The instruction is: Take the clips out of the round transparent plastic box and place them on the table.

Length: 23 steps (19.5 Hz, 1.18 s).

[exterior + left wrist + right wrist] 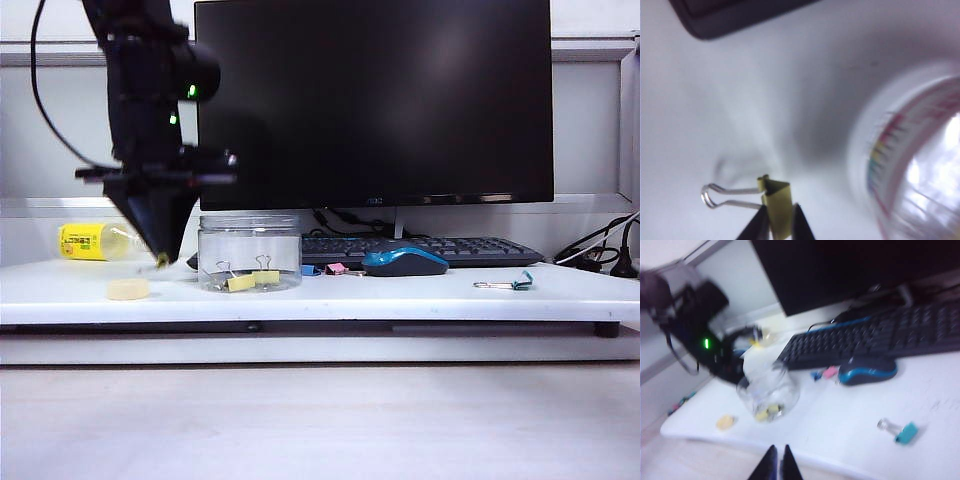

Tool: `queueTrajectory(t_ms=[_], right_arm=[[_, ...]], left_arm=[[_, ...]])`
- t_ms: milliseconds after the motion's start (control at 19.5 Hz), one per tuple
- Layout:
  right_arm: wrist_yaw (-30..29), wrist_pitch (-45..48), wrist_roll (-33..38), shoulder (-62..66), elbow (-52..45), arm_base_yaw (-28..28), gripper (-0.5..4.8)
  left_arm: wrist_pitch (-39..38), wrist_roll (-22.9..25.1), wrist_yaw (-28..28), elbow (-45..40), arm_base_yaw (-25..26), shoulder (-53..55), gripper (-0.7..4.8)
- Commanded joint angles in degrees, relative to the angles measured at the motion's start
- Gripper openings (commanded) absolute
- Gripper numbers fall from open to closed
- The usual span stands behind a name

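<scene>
My left gripper (779, 221) is shut on a small yellow clip (776, 205), whose silver wire handles stick out sideways. In the exterior view that gripper (162, 262) points down just left of the round transparent plastic box (250, 250), with its tip close over the table (400, 297). Two more yellow clips (253, 281) lie inside the box on its floor. The box's blurred ribbed rim and label (912, 165) fill one side of the left wrist view. My right gripper (778, 460) is shut on nothing and hovers high over the table's front edge, far from the box (769, 390).
A pale yellow disc (128, 289) lies near the table's front left. A yellow-labelled bottle (85, 241) lies behind it. A blue mouse (405, 261), keyboard (440, 247) and monitor (375, 100) stand behind the box. Blue and pink clips (322, 269) and a teal clip (518, 284) lie to the right.
</scene>
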Motion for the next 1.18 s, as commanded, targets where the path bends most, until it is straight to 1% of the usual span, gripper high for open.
queueTrajectory(t_ms=[51,154,256,307,461,563,665,768,819,870,972,1075,1177], right_arm=[[0.2,-2.3,0.0,6.8,5.9,0.0,0.23],[-1.5,-4.2,-1.4,15.0,11.4,0.0,0.49],[-4.7,-4.6,-3.2,23.5,16.8,0.0,0.54],[-7.7,-4.6,-4.7,31.9,22.0,0.0,0.54],[-10.4,-4.4,-7.1,42.0,28.0,0.0,0.53],[-11.3,-4.2,-9.0,46.8,30.2,0.0,0.53],[-11.5,-3.7,-9.2,50.0,30.6,0.0,0.53],[-11.5,-3.7,-10.1,52.0,30.6,0.0,0.53],[-11.5,-3.6,-10.8,52.4,30.6,0.0,0.53],[-11.5,-3.0,-10.9,52.7,30.6,0.0,0.53],[-11.5,-1.5,-10.9,53.1,30.6,0.0,0.53],[-11.4,-0.2,-10.9,53.1,30.6,0.0,0.53],[-11.5,0.1,-10.9,53.2,30.6,0.0,0.53]], left_arm=[[0.3,0.4,0.7,0.0,0.0,0.9,0.66],[0.6,0.4,1.0,0.0,0.0,1.2,0.70],[0.8,0.5,1.1,0.0,0.1,1.3,1.38],[0.9,1.3,1.1,0.0,0.1,1.2,1.53],[0.2,2.0,1.0,0.2,0.2,1.2,1.53],[-1.1,3.8,-0.1,0.6,0.2,0.3,1.53],[-1.3,4.4,-1.3,0.6,0.7,-1.8,1.53],[-1.1,4.7,-0.9,0.6,1.0,-5.0,1.53],[-0.9,5.4,0.1,0.6,1.2,-6.4,1.53],[-0.9,7.1,4.1,0.6,1.3,-8.7,1.53],[-0.3,9.1,13.4,0.6,1.3,-11.7,1.52],[0.8,12.9,19.9,0.6,1.3,-13.0,1.52],[0.8,16.8,25.0,0.4,1.2,-13.0,1.52]])
